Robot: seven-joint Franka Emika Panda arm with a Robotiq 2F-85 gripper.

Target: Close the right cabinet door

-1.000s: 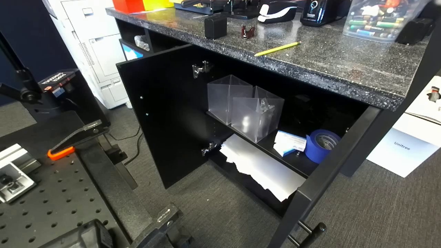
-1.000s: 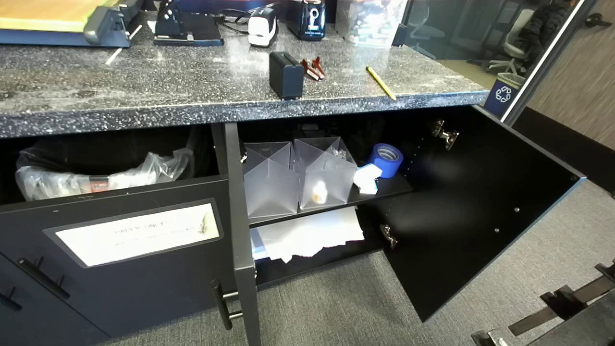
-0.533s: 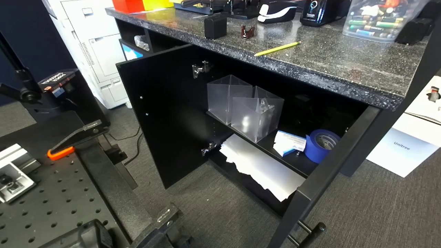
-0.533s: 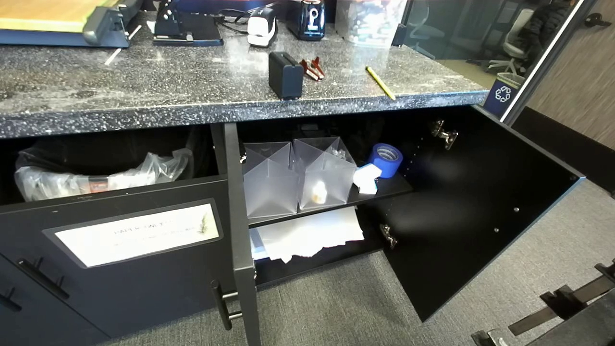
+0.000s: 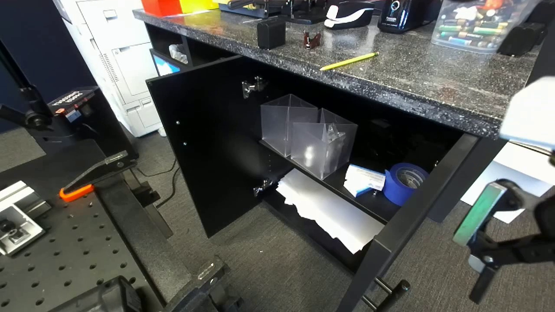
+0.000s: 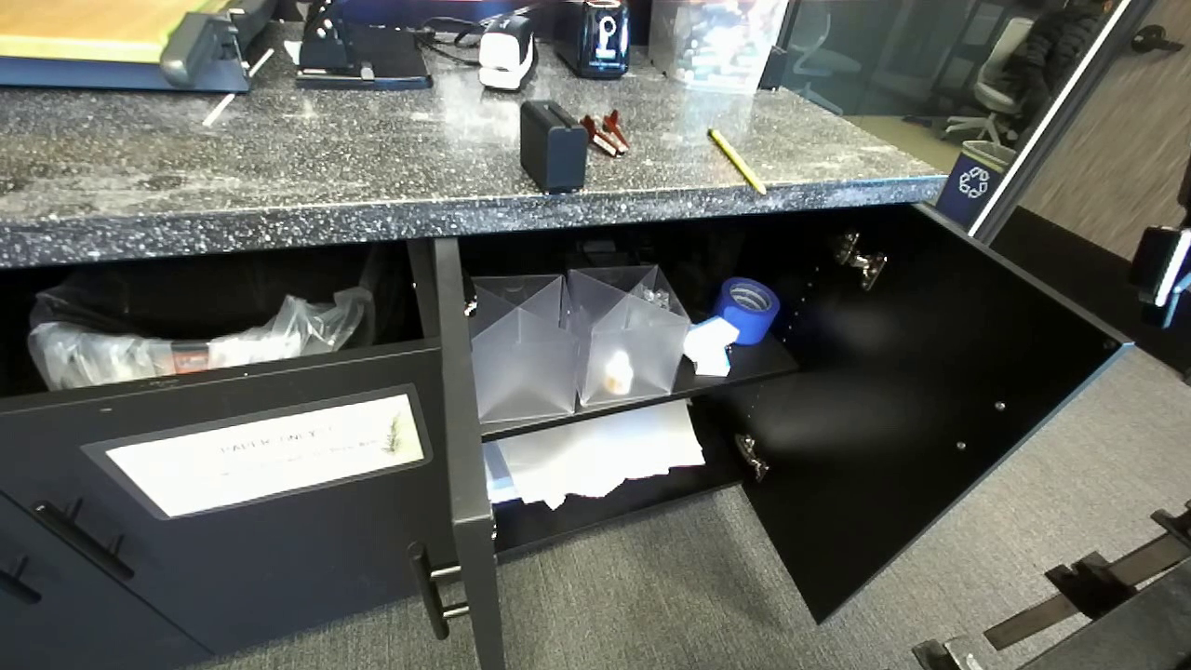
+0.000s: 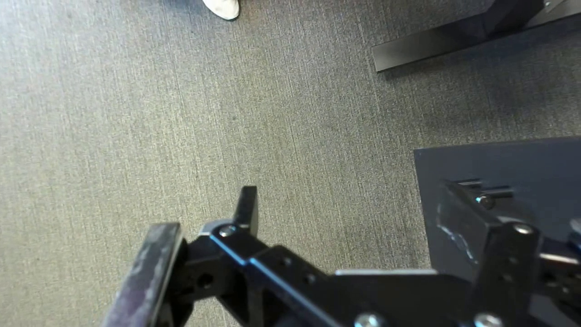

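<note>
Gripper (image 7: 336, 218), one; fingers (image 7: 470, 215), two, which we find spread wide, carpet (image 7: 290, 127) showing in the gap between them; part of the gripper, blurred, also appears at the edge of an exterior view, with carpet between that part and the door entered next.

Right cabinet door (image 6: 930, 391), one, which we see open, standing out from the cabinet (image 6: 595, 515), its inner face toward us in an exterior view; its narrow top edge (image 5: 422, 195) shows in an exterior view; hinges (image 6: 861, 261), two, upper and lower, on the inner face; small round fittings (image 6: 1000, 407), two, nearer the free edge; bar handle (image 5: 393, 295), one, on the outer side; left cabinet door (image 5: 204, 143), one, likewise open.

Shelf (image 6: 758, 366), one; clear bins (image 6: 526, 363), two, upright and side by side upon it; roll of blue tape (image 6: 747, 309), one; white-and-blue box (image 6: 712, 344), one, between bins and tape; white sheets (image 6: 595, 451), below the shelf, their number beyond our counting.

Countertop (image 6: 354, 149), one; black block (image 6: 554, 144), one, near the front edge; yellow pencil (image 6: 737, 160), one; stapler (image 6: 508, 51), one; tub of markers (image 5: 472, 48), one.

Dark panel (image 7: 499, 159), one, at the right of the wrist view, partly behind a finger; we cannot tell whether they touch; shoe (image 7: 222, 7), one, at the top.
</note>
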